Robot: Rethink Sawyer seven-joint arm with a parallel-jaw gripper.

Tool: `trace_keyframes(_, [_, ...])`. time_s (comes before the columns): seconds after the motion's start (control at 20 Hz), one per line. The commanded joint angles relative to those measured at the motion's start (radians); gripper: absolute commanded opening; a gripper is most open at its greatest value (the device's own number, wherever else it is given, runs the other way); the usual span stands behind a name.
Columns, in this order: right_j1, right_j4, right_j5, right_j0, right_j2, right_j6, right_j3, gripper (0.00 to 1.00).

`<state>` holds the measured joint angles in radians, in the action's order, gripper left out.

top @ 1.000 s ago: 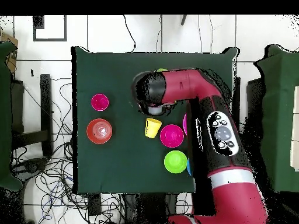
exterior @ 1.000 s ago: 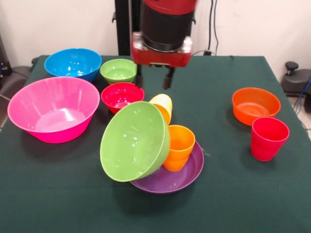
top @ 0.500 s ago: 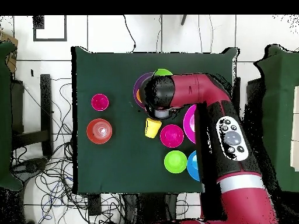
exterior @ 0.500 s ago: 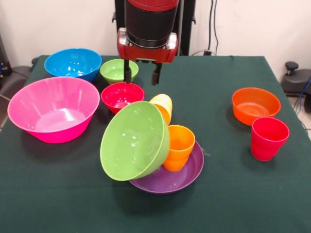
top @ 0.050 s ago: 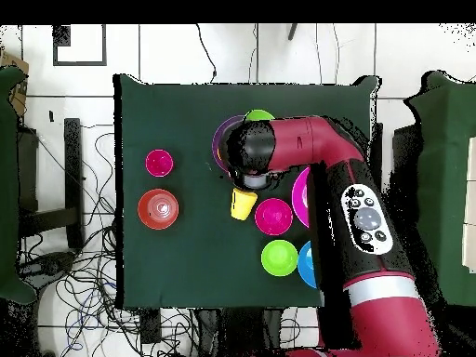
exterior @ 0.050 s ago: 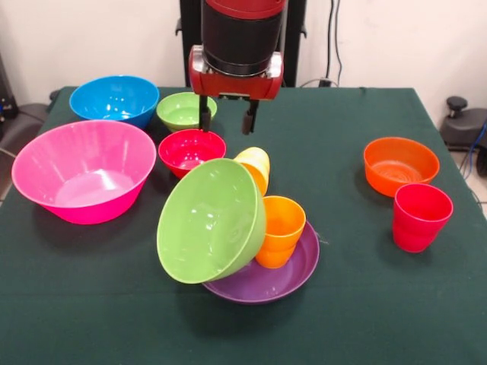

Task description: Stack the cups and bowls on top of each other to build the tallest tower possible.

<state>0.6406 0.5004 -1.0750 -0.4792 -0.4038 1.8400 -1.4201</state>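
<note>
Gripper [exterior @ 0.050 s ago: 227, 122] open, fingers apart and empty, raised above the table [exterior @ 0.050 s ago: 358, 319] over the gap between the small red bowl [exterior @ 0.050 s ago: 192, 150] and the yellow cup [exterior @ 0.050 s ago: 254, 166].

Tower layout:
- Purple bowl [exterior @ 0.050 s ago: 293, 275] flat on the table as base.
- Orange cup [exterior @ 0.050 s ago: 280, 230] upright inside the purple bowl.
- Large lime green bowl [exterior @ 0.050 s ago: 209, 220] tipped on its side, mouth facing the camera, lower rim on the purple bowl, back against the orange cup.
- Yellow cup lying on its side behind the lime green bowl, touching it.

Remaining items, all upright on the table:
- Pink bowl [exterior @ 0.050 s ago: 82, 171] at left.
- Blue bowl [exterior @ 0.050 s ago: 114, 99] and small green bowl [exterior @ 0.050 s ago: 185, 111] behind it.
- Small orange bowl [exterior @ 0.050 s ago: 400, 165] at right, red cup [exterior @ 0.050 s ago: 421, 216] just in front of it.

Overhead view: arm [top @ 0.050 s ago: 358, 214] covering most of the tower.
</note>
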Motion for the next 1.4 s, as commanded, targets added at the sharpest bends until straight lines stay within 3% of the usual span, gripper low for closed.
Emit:
trace_keyframes(0.05, [-0.063,0.106,0.059,-0.023,-0.072,-0.31,-0.01,1.0])
trace_keyframes(0.3, [-0.12,0.122,0.123,-0.053,-0.121,-0.339,0.018,1.0])
trace_keyframes(0.55, [-0.227,-0.012,0.198,-0.189,-0.321,-0.469,-0.055,1.0])
trace_keyframes(0.85, [-0.386,-0.042,0.361,-0.331,-0.513,-0.534,-0.113,1.0])
trace_keyframes(1.0, [-0.411,-0.022,0.377,-0.354,-0.546,-0.528,-0.123,1.0])
trace_keyframes(1.4, [-0.393,0.028,0.302,-0.343,-0.529,-0.527,-0.101,1.0])
